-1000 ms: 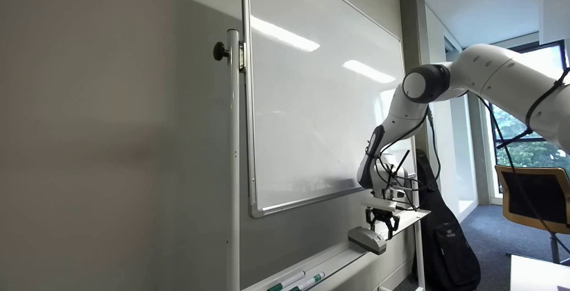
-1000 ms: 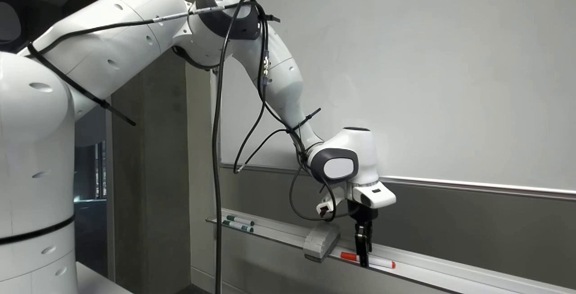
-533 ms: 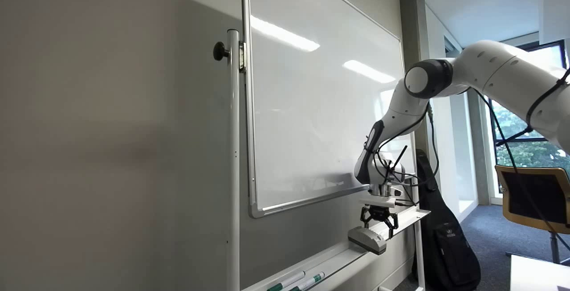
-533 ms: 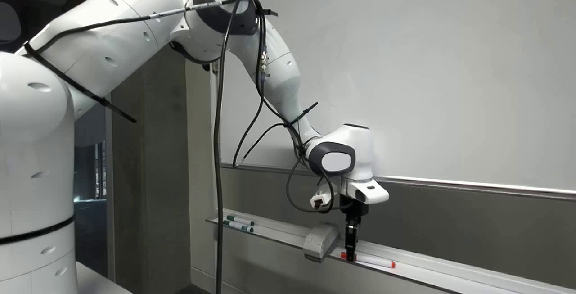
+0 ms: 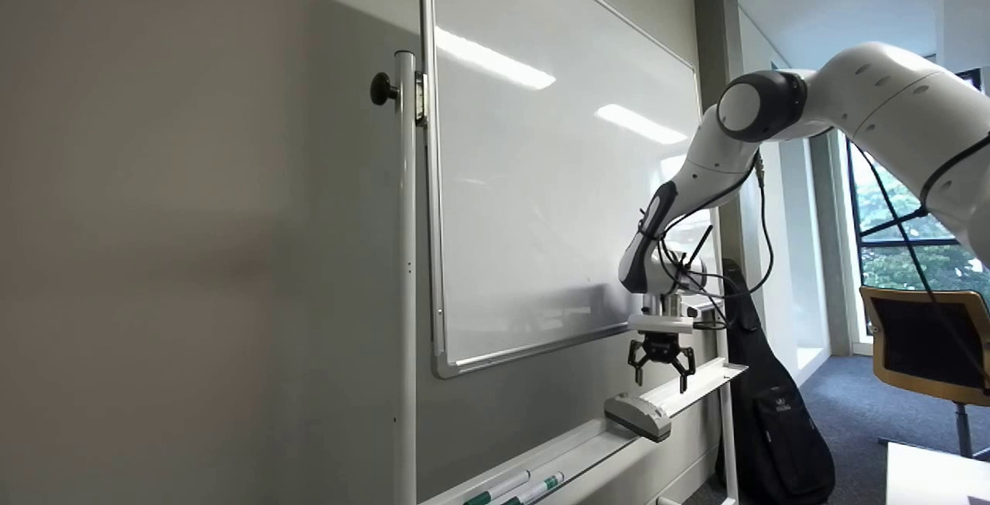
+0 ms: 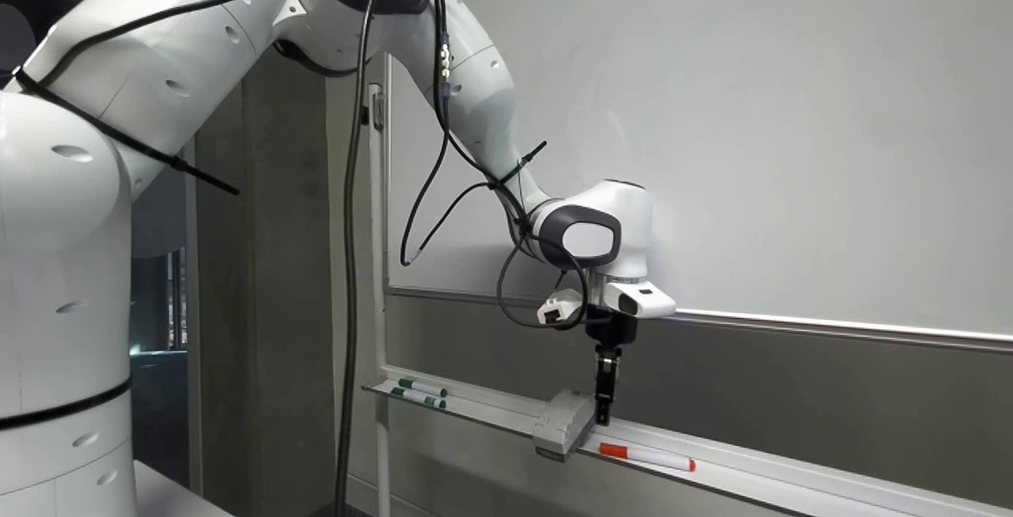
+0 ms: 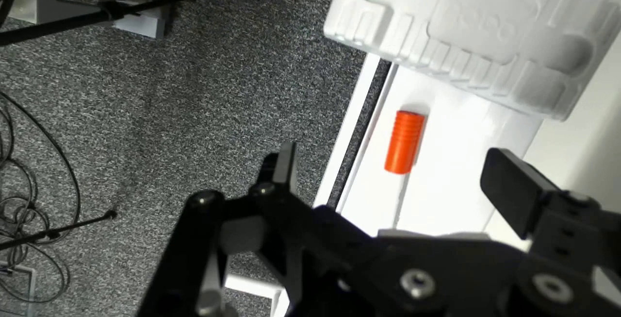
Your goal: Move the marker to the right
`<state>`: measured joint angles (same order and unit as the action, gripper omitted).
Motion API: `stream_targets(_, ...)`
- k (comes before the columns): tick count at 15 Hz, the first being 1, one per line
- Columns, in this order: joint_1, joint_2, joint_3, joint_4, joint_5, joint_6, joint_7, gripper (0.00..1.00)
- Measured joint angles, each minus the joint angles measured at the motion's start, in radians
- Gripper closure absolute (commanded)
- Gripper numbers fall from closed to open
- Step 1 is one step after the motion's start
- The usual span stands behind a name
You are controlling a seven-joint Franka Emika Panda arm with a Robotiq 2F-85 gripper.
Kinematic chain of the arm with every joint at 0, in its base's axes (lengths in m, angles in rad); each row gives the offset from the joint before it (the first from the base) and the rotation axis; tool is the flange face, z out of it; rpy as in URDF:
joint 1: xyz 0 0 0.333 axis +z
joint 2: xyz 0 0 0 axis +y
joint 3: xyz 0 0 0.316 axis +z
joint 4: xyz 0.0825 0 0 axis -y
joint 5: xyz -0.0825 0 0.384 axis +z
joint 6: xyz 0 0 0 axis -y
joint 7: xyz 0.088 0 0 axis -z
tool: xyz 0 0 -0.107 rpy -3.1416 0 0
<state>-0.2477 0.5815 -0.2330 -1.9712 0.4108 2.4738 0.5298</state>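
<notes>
The marker, white with an orange-red cap and end, lies on the whiteboard tray in an exterior view. In the wrist view its orange cap shows between the fingers, further down on the tray; the rest of its body is partly hidden by the gripper. In an exterior view with the eraser in front, the marker does not show. My gripper is open and empty, raised above the tray near the cap end. Its two spread fingers also show in an exterior view and the wrist view.
A grey eraser sits across the tray, close to the cap end; it also shows in the wrist view. Two green-capped markers lie at one tray end. The whiteboard stands behind. A black instrument case leans by the wall.
The gripper has risen from the tray, away from the marker, and shifted towards the cap end and eraser. It is apart from the marker now. The marker has stayed in place.
</notes>
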Motion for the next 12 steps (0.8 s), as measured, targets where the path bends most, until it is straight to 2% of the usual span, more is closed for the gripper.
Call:
stream_targets(7, 0.003, -0.151, 0.050, -0.114, -0.038, -0.194, -0.270, 0.00)
stream_targets(12, 0.018, -0.167, 0.071, -0.132, -0.124, -0.310, -0.420, 0.00)
